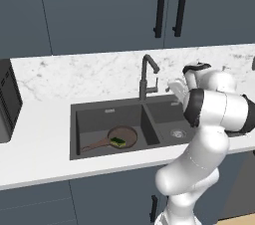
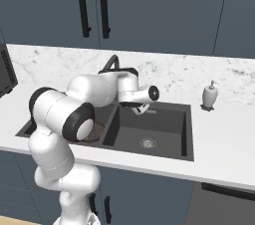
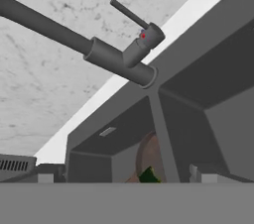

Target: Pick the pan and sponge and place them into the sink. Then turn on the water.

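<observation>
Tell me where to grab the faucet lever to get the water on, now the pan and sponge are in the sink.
Grip the thin lever rod near its free end, for leverage; it sticks out from the valve knob on the faucet body. Come from the right, over the sink, with the open gripper straddling the rod across its width. The hand view already faces it unobstructed, so this approach looks workable.
</observation>
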Robot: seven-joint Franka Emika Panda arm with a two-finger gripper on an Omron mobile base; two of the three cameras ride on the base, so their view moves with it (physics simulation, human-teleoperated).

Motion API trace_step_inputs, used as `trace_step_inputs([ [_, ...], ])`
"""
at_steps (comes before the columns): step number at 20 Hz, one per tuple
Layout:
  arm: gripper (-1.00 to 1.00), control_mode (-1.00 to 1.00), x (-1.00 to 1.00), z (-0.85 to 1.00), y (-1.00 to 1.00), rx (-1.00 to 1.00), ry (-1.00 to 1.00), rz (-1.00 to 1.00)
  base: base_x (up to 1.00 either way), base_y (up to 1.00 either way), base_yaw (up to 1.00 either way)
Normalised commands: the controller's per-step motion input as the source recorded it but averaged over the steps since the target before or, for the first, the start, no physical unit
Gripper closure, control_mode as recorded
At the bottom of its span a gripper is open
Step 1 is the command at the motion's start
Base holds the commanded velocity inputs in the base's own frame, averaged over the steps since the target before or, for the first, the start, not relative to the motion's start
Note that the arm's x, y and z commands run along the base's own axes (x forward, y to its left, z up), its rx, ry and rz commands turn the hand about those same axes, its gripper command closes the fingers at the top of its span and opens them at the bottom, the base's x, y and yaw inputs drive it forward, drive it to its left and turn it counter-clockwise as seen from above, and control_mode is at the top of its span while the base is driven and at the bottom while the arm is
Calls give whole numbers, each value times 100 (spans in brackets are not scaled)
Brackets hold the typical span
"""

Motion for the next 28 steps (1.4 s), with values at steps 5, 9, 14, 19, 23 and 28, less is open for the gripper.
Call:
trace_step_inputs([
  [5,-100,-100,18,-18,0,2,-1,0,0,0,0],
  [9,-100,-100,20,-15,1,0,0,0,0,0,0],
  [14,-100,-100,22,-5,0,0,0,0,0,0,0],
  [19,-100,-100,23,-2,5,1,0,0,0,0,0],
  [23,-100,-100,26,-5,9,0,0,0,0,0,0],
  [28,-100,-100,27,-11,5,0,0,0,0,0,0],
])
